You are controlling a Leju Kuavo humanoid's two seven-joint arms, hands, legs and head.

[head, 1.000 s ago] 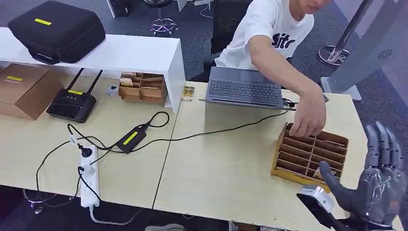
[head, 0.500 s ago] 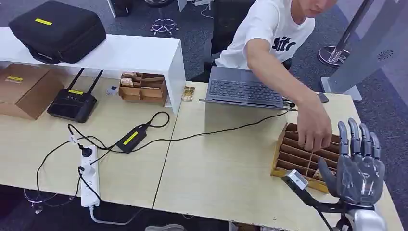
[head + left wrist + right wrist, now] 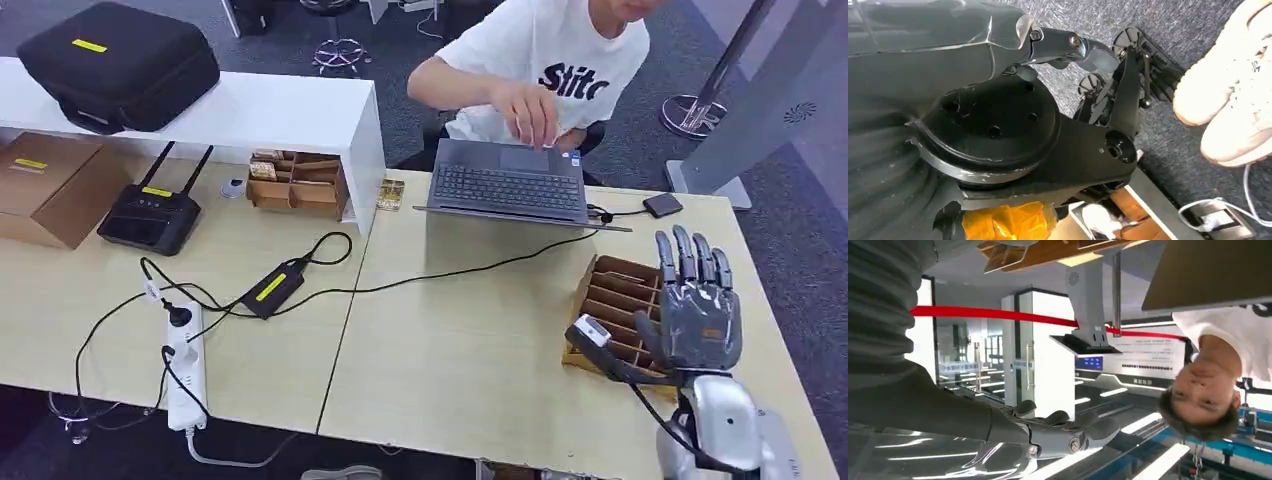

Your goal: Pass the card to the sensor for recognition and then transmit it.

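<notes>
My right hand (image 3: pixel 695 305) is raised over the near right corner of a cardboard box of slots (image 3: pixel 612 290), palm away from me, fingers spread and upright, holding nothing. It hides the slots behind it, and I see no card. In the right wrist view its thumb (image 3: pixel 1053 437) is stretched out with nothing against it. A small black device (image 3: pixel 662 205) lies on the table behind the box, joined to a cable. In the left wrist view my left hand's thumb (image 3: pixel 1068 42) is stretched out above the floor, with nothing in it.
A person in a white shirt sits behind the table with a hand (image 3: pixel 525 110) over the open laptop (image 3: pixel 510 185). A black cable (image 3: pixel 480 268) crosses the table from the laptop to an adapter (image 3: pixel 272 288) and a power strip (image 3: pixel 185 375). A router (image 3: pixel 150 215) stands at the left.
My right hand has come down and moved left and away from me, over the slotted box. The person's hand has left the box and gone back to the laptop, uncovering the black device.
</notes>
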